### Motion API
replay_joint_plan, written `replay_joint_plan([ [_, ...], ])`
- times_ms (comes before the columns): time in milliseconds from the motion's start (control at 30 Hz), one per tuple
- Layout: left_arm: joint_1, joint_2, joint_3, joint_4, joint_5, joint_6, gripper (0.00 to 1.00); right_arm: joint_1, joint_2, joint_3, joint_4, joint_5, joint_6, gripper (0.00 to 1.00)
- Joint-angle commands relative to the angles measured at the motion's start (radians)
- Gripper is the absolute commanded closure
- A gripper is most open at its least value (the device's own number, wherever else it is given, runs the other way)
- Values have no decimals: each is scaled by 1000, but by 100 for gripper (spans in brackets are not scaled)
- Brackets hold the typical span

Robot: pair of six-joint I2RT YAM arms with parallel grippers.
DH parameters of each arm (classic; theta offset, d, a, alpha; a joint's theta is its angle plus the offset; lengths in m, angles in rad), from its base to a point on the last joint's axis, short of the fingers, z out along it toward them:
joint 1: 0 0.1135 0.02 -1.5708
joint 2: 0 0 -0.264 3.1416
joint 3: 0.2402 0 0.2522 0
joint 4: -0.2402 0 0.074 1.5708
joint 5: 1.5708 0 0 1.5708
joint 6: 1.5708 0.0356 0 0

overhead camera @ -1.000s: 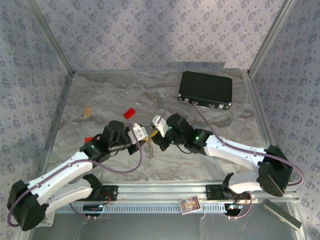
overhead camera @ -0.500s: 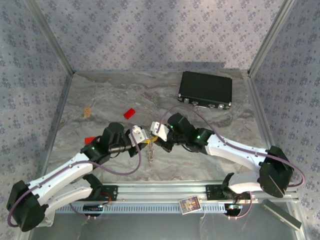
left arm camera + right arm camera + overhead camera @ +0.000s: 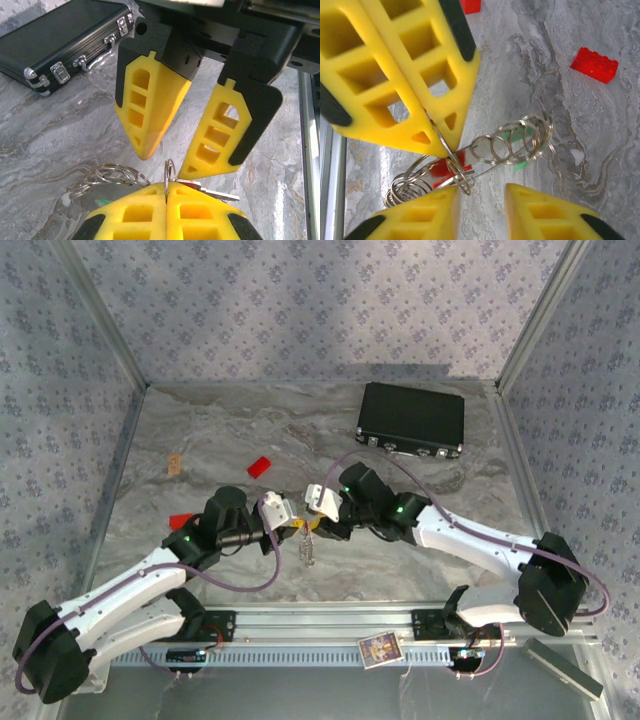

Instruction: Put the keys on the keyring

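My left gripper (image 3: 167, 187) is shut edge-on on the keyring (image 3: 169, 172), a thin silvery loop standing up between its yellow fingers. The red key (image 3: 200, 187) hangs at that loop, with its blade pointing right. A chain of small silver rings (image 3: 515, 142) trails off the loop, and the green key (image 3: 518, 134) lies among those rings. My right gripper (image 3: 482, 192) stands open, one finger on each side of the keyring (image 3: 445, 147) and red key (image 3: 447, 167), holding nothing. From above, both grippers (image 3: 290, 522) (image 3: 318, 525) meet at mid-table with the keyring bunch (image 3: 308, 546) dangling below them.
A black latched box (image 3: 411, 420) lies at the back right. Two red blocks (image 3: 260, 466) (image 3: 180, 521) sit left of the grippers, with a small tan piece (image 3: 174, 464) further left. The metal rail (image 3: 330, 625) runs along the near edge.
My right gripper, shut a second ago, has opened and let go at the ring. Both grippers have shifted slightly, and the bunch now hangs from the left gripper alone.
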Motion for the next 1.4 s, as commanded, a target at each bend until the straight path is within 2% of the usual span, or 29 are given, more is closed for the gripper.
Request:
replay_joint_plan([
  [0,-8,-25,-14,91,34,-28,100,-16,-75,-31,11,8,19,64],
  [133,-8,-33,-35,120,35,-42,100,-51,-152,-123,90,-36,63,60],
  [300,-8,-30,-38,134,37,-47,100,-36,-152,-190,220,-183,168,59],
  [500,-8,-30,-42,143,42,-49,100,-20,-103,-201,252,-148,226,59],
  [733,-8,-28,-43,143,51,-47,100,-17,-71,-190,249,-101,216,62],
  [1133,-8,-18,-81,224,108,-61,100,-62,-141,-231,342,-233,111,64],
  [1267,-8,-17,-91,248,123,-62,100,-72,-134,-227,369,-264,100,68],
  [1367,-8,-11,-92,257,136,-61,100,-73,-119,-219,373,-300,85,76],
])
